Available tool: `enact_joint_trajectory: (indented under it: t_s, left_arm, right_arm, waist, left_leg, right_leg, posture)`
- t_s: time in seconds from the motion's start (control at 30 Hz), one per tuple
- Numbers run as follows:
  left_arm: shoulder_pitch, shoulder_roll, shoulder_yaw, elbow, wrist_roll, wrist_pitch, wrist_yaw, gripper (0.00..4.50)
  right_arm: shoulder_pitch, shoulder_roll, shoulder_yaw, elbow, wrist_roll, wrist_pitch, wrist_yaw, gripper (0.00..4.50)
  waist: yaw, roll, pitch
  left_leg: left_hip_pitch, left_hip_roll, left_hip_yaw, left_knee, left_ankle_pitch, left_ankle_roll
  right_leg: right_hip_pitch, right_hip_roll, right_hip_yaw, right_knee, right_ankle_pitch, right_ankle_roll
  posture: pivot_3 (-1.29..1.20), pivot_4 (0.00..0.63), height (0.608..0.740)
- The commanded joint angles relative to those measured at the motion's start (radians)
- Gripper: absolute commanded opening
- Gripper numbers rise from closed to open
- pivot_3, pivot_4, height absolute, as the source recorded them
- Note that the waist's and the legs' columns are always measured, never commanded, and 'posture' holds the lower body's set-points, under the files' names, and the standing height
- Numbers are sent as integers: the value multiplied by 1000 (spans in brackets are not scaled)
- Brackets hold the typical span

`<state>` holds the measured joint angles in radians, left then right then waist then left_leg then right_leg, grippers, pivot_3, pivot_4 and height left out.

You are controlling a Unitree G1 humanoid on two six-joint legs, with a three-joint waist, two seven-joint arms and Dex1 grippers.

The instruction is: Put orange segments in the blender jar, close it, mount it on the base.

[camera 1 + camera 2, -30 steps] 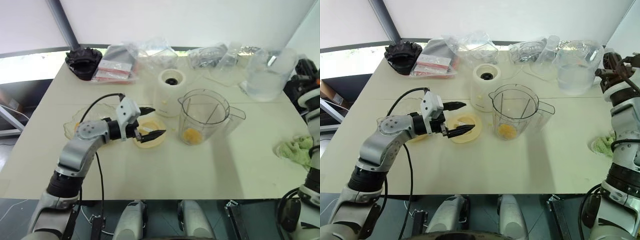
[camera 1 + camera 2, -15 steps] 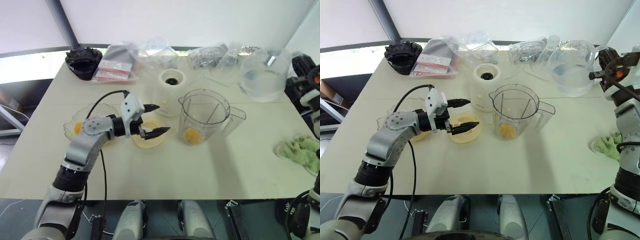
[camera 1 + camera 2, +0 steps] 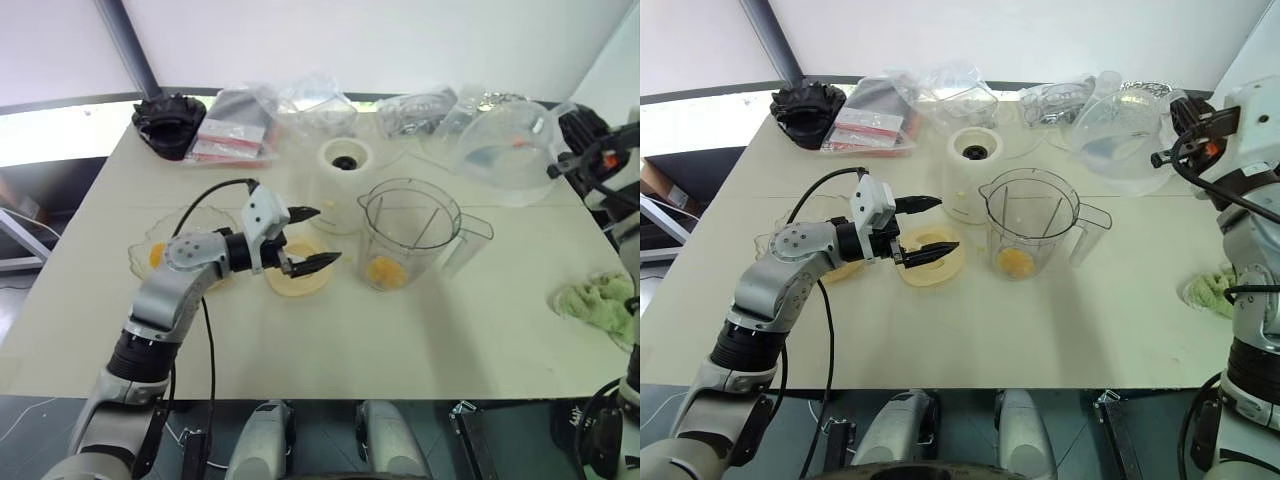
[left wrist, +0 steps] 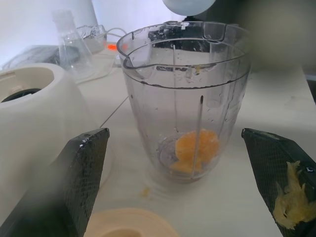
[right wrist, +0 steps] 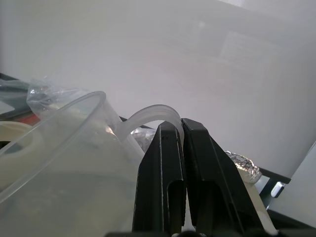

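Left eye view showed you the left gripper (image 3: 310, 238) spread wide, grasping nothing, hovering over the flat cream lid (image 3: 298, 275) on the table (image 3: 400, 340). Just beyond it to the right stood the blender jar (image 3: 408, 232), upright and uncovered, with the orange segments (image 4: 195, 150) lying at its bottom. Behind the jar, almost touching, stood the base (image 3: 340, 185). Farther away, you saw the right gripper (image 5: 181, 129) clenched on the handle of a clear pitcher (image 3: 505, 150), which was tilted above the table's far right corner.
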<state>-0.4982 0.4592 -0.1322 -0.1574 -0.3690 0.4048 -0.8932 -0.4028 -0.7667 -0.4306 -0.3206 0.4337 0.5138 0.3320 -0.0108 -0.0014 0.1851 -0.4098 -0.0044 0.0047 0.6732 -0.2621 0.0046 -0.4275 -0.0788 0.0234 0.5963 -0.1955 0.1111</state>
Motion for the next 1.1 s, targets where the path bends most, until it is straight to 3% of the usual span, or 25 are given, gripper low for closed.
enact_joint_trajectory:
  t_s: [0.03, 1.1]
  left_arm:
    - [-14, 1, 11, -23, 0, -18, 0, 4500]
    - [-20, -1, 0, 7, 40, -61, -13, 4500]
  right_arm:
    - [-33, -31, -29, -59, -18, -42, 7, 71]
    - [3, -33, 45, -97, -151, -126, 112, 71]
  waist:
    - [0, 0, 0]
    - [-1, 0, 0]
  left_leg:
    - [0, 0, 0, 0, 0, 0]
    - [0, 0, 0, 0, 0, 0]
  right_leg:
    - [0, 0, 0, 0, 0, 0]
    - [0, 0, 0, 0, 0, 0]
  posture:
    - [0, 150, 740]
    - [0, 150, 740]
